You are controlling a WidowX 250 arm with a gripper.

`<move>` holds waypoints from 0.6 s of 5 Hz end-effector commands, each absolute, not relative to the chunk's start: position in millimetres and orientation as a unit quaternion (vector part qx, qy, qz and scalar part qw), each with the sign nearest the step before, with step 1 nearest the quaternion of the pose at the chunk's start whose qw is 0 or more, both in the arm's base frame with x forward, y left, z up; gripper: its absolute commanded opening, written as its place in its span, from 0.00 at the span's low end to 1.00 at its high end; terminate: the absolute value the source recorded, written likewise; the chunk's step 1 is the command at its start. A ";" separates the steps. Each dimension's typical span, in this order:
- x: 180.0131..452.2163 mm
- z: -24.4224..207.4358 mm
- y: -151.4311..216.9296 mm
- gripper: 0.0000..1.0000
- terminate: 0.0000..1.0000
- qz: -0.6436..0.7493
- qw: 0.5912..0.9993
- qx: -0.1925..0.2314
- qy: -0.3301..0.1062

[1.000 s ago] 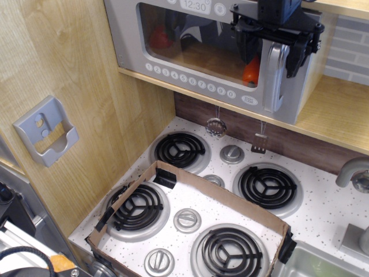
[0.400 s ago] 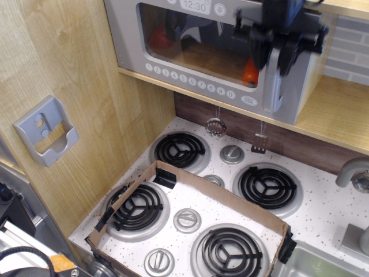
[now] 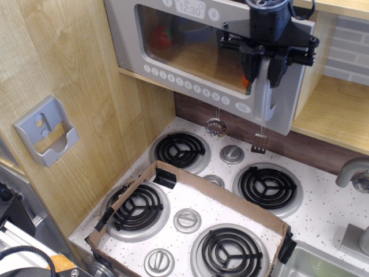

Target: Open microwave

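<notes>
The toy microwave (image 3: 190, 57) sits on a wooden shelf at the top, with a silver-grey door, a clear window, a row of round white buttons (image 3: 184, 82) and a 12:30 clock (image 3: 190, 8). Its door stands slightly ajar, with the right edge swung out from the body. My black gripper (image 3: 264, 68) comes in from above. Its fingers stand on either side of the upper part of the chunky silver vertical handle (image 3: 268, 98), closed on it. A red item (image 3: 162, 37) and an orange item (image 3: 247, 78) show inside through the window.
Below is a white stove top with several black burners. A cardboard frame (image 3: 219, 196) lies around the front ones. Two small utensils (image 3: 215, 124) hang under the shelf. A grey wall bracket (image 3: 46, 131) is on the left panel. A faucet (image 3: 354, 173) and sink (image 3: 323, 262) are at the right.
My gripper has moved left and toward the camera with the handle. The door's right edge has swung out from the microwave body, so the door has gone from closed to slightly ajar.
</notes>
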State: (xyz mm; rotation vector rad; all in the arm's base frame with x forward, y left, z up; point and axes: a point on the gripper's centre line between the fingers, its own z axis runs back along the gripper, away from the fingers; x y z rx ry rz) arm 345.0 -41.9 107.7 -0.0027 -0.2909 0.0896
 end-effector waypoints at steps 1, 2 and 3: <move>293.4 112.9 -36.4 1.00 0.00 0.136 0.980 0.018 -0.146; 269.6 109.6 -43.7 1.00 0.00 0.191 0.971 0.024 -0.141; 249.6 98.3 -57.4 1.00 0.00 0.248 0.959 0.015 -0.133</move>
